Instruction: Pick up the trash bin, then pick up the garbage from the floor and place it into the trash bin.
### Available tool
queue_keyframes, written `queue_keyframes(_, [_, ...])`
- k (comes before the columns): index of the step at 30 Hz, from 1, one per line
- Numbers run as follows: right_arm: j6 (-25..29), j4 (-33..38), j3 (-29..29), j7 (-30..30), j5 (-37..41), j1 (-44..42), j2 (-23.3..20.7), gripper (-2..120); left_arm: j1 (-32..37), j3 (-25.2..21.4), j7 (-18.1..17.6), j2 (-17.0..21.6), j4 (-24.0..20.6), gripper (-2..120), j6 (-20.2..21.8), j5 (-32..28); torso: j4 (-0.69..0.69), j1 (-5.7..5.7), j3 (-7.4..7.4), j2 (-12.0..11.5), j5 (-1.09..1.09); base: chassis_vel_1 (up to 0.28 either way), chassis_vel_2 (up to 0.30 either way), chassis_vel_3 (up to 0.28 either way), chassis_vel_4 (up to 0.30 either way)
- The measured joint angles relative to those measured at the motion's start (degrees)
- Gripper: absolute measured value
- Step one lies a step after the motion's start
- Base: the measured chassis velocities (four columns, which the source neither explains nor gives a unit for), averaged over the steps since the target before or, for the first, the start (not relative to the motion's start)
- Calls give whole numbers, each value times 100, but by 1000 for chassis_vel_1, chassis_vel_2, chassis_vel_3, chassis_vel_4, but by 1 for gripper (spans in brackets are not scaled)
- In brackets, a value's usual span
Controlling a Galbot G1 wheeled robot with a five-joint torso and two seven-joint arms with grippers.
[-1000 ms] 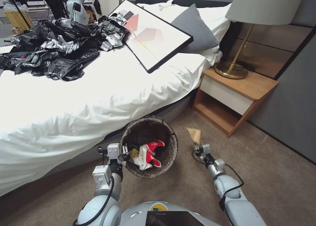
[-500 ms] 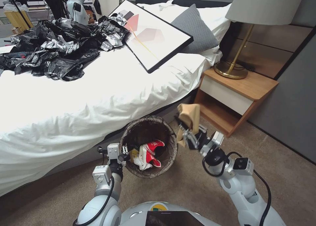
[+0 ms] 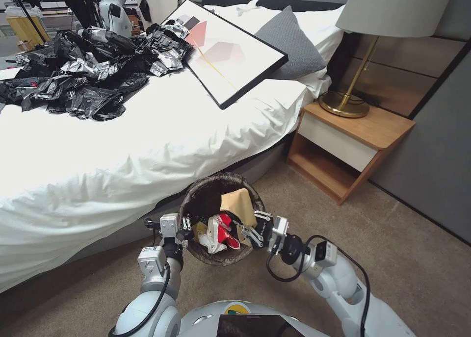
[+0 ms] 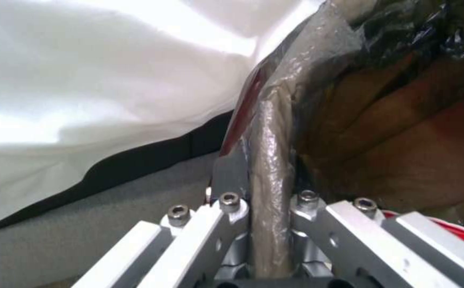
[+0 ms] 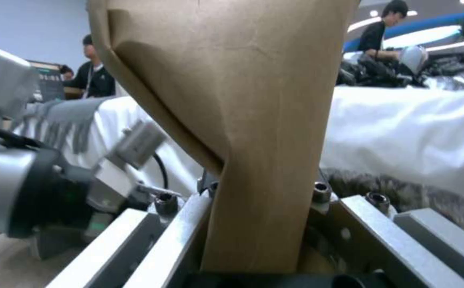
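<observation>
— Since a moment ago the right gripper (image 3: 251, 227) has swung over the small round brown bin with dark liner (image 3: 222, 260), clamping the flat brown paper bag (image 3: 239, 204).
— And the left gripper (image 3: 185, 227)?
— Pinching the bin's rim beside the bed (image 3: 98, 160)

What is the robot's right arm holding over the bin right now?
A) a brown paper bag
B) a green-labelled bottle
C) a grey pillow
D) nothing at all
A: the right gripper has its jaws closed on a brown paper bag, held over the open top of the trash bin; the right wrist view shows the same bag pinched between them.
</observation>
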Motion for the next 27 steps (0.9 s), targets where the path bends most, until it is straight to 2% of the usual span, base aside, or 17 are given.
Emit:
queue_keyframes(20, [-194,-889,-418,337,-345,571,381,9,0,0,0,0,0,2,0,0,0,0,0,0,0,0,0,0,0])
queue_keyframes(23, [-203,-948,-459,427,-404,588,405,13,-1,0,0,0,0,2,0,0,-1,0,0,0,-1,0,0,0,0])
queue_keyframes(25, [-204,-959,-485,489,-433,617,437,25,0,0,0,0,0,2,0,0,0,0,0,0,-1,0,0,0,0])
queue_keyframes(26, [-204,-959,-485,489,-433,617,437,25,0,0,0,0,0,2,0,0,0,0,0,0,-1,0,0,0,0])
queue_keyframes(27, [-206,-960,-495,504,-444,634,450,31,0,0,0,0,0,2,0,0,0,0,0,0,-1,0,0,0,0])
